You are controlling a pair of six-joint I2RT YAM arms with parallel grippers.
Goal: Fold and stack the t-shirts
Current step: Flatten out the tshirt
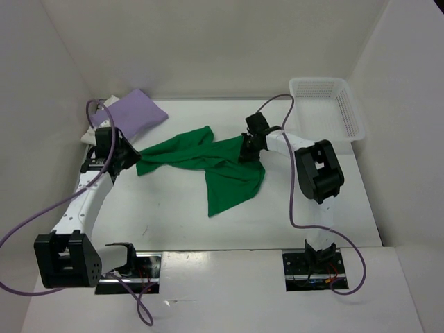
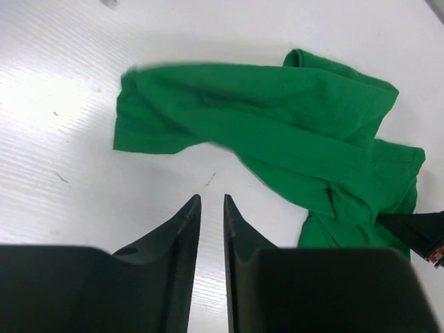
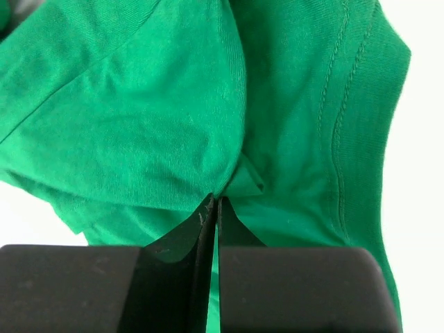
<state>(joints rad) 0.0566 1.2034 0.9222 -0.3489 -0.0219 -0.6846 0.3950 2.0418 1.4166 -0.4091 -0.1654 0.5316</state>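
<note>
The green t-shirt [image 1: 208,163] lies crumpled and stretched across the middle of the table. My right gripper [image 1: 248,149] is at its right upper edge, and the right wrist view shows the gripper [image 3: 215,200] shut on a fold of the green t-shirt [image 3: 139,125]. My left gripper [image 1: 130,158] hovers just off the shirt's left end. In the left wrist view this gripper [image 2: 211,198] stands slightly open, with bare table showing in the gap and the green t-shirt [image 2: 277,118] ahead of it. The lilac t-shirt [image 1: 132,111] lies at the back left, with a bit of white cloth [image 1: 88,136] at its near edge.
A white lattice basket [image 1: 329,104] stands at the back right corner. White walls enclose the table on three sides. Purple cables loop from both arms, and the right arm's elbow [image 1: 319,170] stands just right of the green shirt.
</note>
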